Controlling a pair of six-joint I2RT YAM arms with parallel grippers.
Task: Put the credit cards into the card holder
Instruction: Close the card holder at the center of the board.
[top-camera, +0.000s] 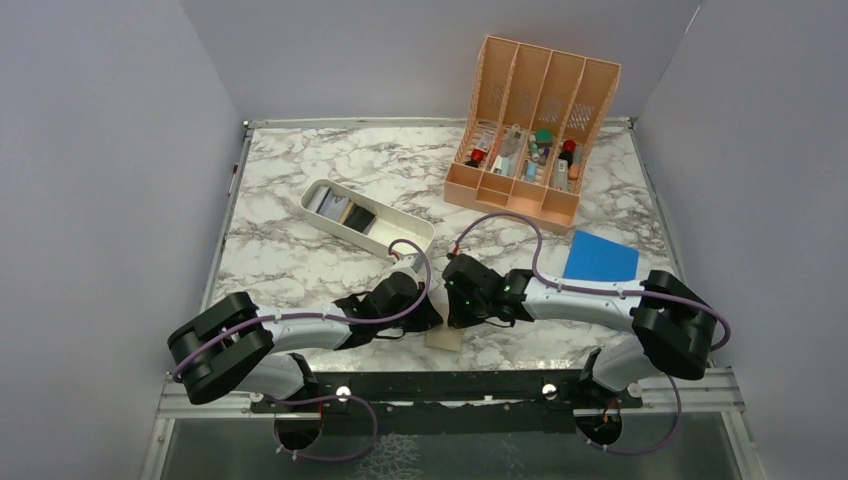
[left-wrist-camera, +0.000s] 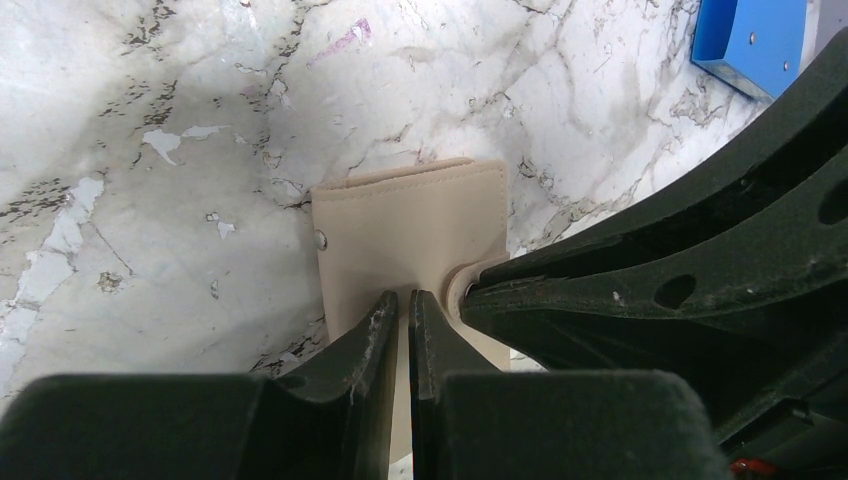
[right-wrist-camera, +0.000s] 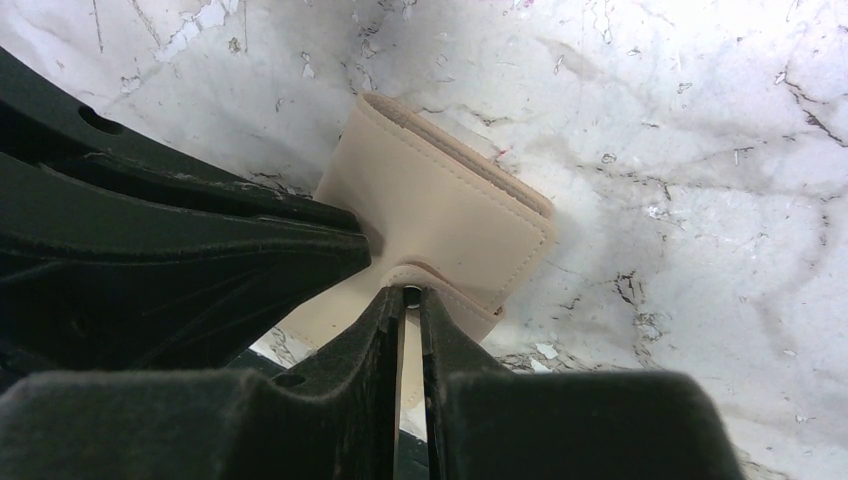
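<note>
Nearest the arm bases, at the bottom centre of the overhead view, the left tool (left-wrist-camera: 403, 300) and the right tool (right-wrist-camera: 412, 295) met over the one card holder (top-camera: 443, 338). It lay on the marble worktop (top-camera: 300, 270), tan side up, its snap button (left-wrist-camera: 320, 240) at its left edge in the left wrist view. Each tool had its fingers drawn almost together but only the right one gripped the holder's strap; the left one's tips rested on the holder. The step in hand looked like opening the fold. To do it well, the right tool should draw the strap back slowly and evenly, keeping it low so the holder neither twists nor slips out, until the strap is open. Further up and to the left stood one long white tray (top-camera: 318, 189) holding the credit cards (top-camera: 361, 217). A black one and a pale one could be told apart, but the exact count could not be made. At centre right lay one flat blue rectangle (top-camera: 600, 258). At the upper right stood one peach organizer (top-camera: 530, 100) with four slots and small items in them. There were two arms and two tools.
</note>
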